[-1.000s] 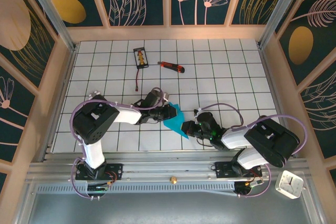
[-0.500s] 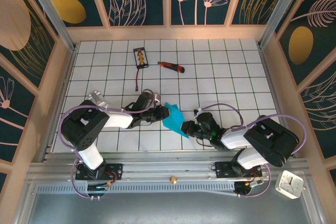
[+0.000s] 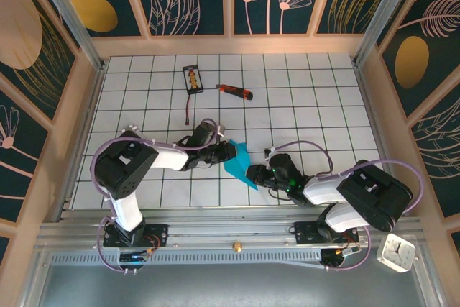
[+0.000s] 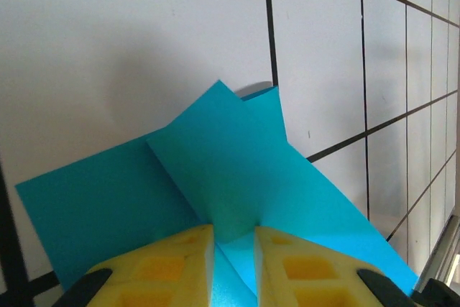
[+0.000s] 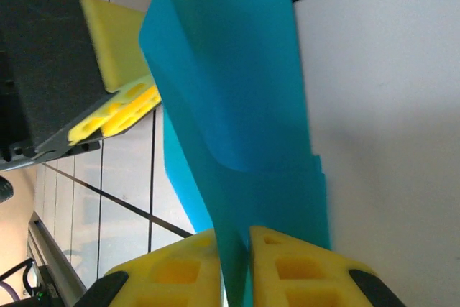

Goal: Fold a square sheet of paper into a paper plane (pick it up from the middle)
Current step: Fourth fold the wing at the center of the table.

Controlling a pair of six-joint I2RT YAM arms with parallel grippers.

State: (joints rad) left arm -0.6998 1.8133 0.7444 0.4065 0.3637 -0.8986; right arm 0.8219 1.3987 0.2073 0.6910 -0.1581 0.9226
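The square sheet of paper is cyan-blue and creased into an angular shape near the table's front centre. My left gripper reaches its left edge. In the left wrist view its yellow fingers stand a little apart, open, with a raised fold of the paper running into the gap at the gripper. My right gripper meets the paper's lower right corner. In the right wrist view the gripper has a narrow gap, open, with the upright paper standing in it. The left fingers show beyond.
A red-and-black utility knife lies at the back of the gridded table. A small black card with a red cord lies left of it. Wooden walls ring the table. A white clock sits outside at the front right.
My left gripper drew back to the left off the paper, then returned to its edge. The right jaws have eased slightly apart around the paper. The paper has barely shifted.
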